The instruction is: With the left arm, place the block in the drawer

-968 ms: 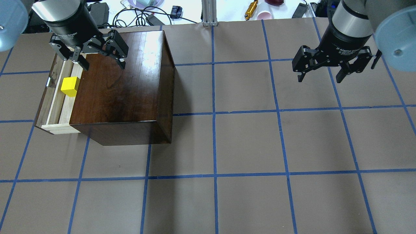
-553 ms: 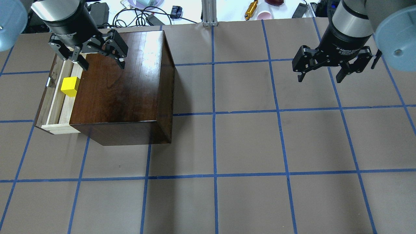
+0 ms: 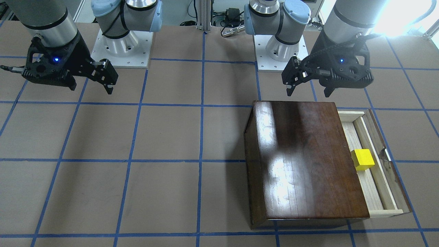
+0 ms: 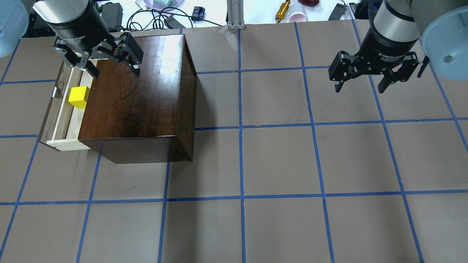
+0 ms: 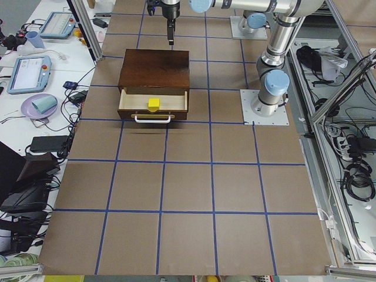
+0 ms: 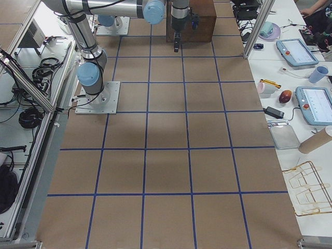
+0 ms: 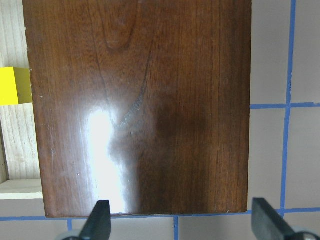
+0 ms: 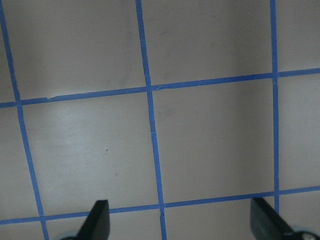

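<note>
Jaws of left gripper (image 4: 116, 72): wide apart and holding nothing. They hang at the upper left of the overhead frame, over the far edge of the cabinet (image 4: 139, 98).
Jaws of right gripper (image 4: 360, 87): also apart and empty, at the upper right of that frame, over bare table paper.
Block (image 4: 79, 97): it sits on the pale floor of the drawer (image 4: 64, 117), near the drawer's handle-side wall and about midway along the opening. No finger touches it.
Stage: the placing looks done, judging from where the block lies.
Risk: if the left gripper drops from here, its spread fingers would probably strike the cabinet top or the drawer's upper end wall and jolt the block. If the drawer is pushed in and the block stands proud of the side walls, it could catch on the cabinet's opening.
Block heading: a cube, so it has no long axis. Its faces sit close to square with the drawer walls.
Drawer heading: it is pulled out toward the frame's left. Its long axis runs top to bottom of the overhead frame, along the cabinet face.
</note>
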You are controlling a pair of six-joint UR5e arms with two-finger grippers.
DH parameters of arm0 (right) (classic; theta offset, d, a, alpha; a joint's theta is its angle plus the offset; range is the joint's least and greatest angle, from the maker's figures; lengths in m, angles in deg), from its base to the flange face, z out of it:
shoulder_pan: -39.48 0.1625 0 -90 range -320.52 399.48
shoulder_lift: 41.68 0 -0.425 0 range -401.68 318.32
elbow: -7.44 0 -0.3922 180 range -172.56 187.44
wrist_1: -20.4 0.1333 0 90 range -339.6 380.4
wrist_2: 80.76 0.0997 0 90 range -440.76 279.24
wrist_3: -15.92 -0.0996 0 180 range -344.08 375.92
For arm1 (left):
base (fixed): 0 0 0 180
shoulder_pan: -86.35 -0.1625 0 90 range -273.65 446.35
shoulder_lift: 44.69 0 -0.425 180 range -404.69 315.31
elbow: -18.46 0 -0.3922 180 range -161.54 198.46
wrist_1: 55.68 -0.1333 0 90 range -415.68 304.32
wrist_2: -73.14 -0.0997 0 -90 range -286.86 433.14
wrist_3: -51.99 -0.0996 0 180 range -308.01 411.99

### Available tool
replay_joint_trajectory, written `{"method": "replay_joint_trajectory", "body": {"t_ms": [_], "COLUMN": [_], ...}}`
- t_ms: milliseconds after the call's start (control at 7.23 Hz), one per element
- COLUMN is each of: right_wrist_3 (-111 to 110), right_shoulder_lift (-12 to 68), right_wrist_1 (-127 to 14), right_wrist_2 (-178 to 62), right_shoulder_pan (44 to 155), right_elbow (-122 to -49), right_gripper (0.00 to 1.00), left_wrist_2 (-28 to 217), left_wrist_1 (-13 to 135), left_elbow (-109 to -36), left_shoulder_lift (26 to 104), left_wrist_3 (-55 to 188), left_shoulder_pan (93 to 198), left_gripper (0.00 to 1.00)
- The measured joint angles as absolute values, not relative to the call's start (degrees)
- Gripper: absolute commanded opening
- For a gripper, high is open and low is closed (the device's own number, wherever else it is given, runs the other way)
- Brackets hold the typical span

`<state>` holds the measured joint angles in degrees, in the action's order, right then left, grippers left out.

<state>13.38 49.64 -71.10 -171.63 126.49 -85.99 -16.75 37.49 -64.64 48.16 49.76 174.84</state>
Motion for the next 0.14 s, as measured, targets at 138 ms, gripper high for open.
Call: {"method": "replay_joint_trajectory", "body": {"t_ms": [138], "right_wrist_3": [13.4], "right_shoulder_lift": [49.6], "right_wrist_1": [-71.1], "right_wrist_2": [-171.6], "right_shoulder_pan": [126.5], "right_elbow": [-86.0], "right_gripper": [1.00], "left_wrist_2": [-16.7], "left_wrist_1": [37.5], "left_elbow": [-64.6], "left_shoulder_lift": [47.9], "left_wrist_3": [49.8], "left_shoulder_pan": [174.8], "left_gripper": [1.00]}}
